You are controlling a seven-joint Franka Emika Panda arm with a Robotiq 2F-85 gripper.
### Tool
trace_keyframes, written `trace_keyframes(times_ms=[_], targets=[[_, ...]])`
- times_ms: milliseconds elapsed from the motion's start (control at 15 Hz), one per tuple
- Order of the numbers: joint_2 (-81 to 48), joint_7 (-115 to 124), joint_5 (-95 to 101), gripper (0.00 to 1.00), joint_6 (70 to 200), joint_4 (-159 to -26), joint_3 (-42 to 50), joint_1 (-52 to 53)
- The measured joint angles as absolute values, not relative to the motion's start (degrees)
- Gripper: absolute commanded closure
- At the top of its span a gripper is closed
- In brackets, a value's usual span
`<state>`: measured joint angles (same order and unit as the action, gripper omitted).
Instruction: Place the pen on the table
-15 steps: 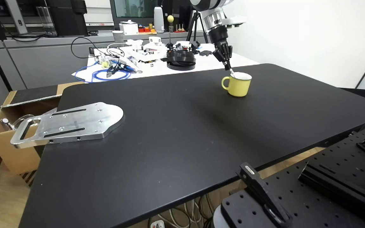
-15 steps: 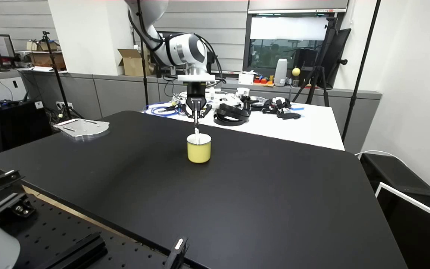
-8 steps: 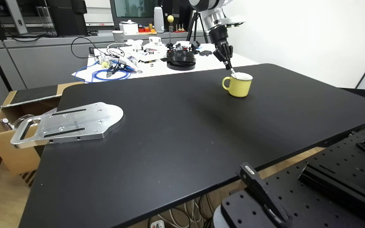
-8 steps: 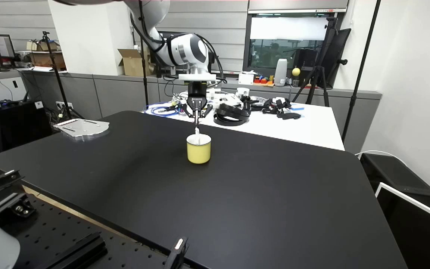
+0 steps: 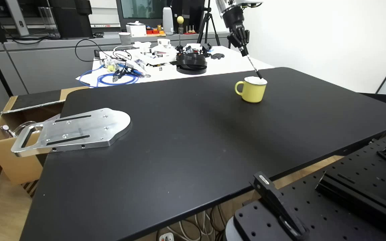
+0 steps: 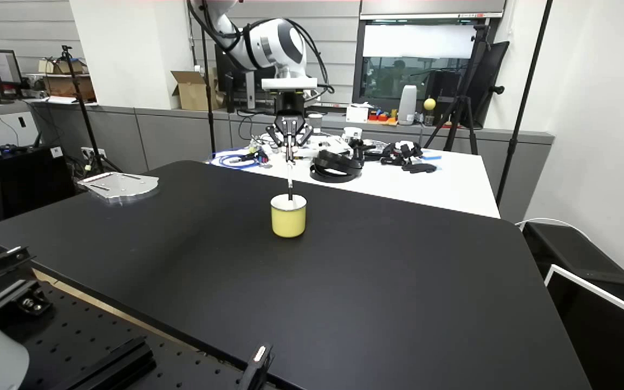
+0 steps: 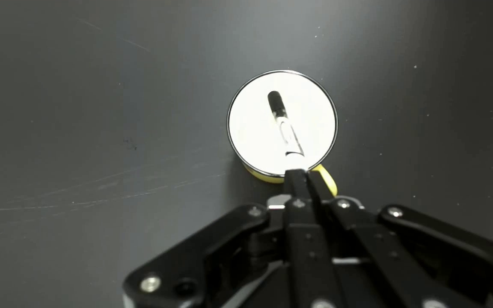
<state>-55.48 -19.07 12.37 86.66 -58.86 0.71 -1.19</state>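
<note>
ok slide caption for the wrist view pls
The pen pinched in the gripper, seen against the white inside of a yellow mug on the black table.

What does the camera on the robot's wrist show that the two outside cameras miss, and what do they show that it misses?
Only the wrist view: long pale scratches across part of the matte black tabletop.

Only the exterior views: the flat silvery metal plate and the white cluttered table.

All share: that tabletop, the cylindrical yellow mug with its white inside, and the thin pen, whitish with a dark lower end, held between the black fingers and pointing down at the mug.
</note>
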Motion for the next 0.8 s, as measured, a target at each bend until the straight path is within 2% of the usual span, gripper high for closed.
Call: trace_keyframes(times_ms=[800], targets=[[-53.2, -18.97, 9.41, 0.99, 75.66, -56.34, -2.17, 2.54]])
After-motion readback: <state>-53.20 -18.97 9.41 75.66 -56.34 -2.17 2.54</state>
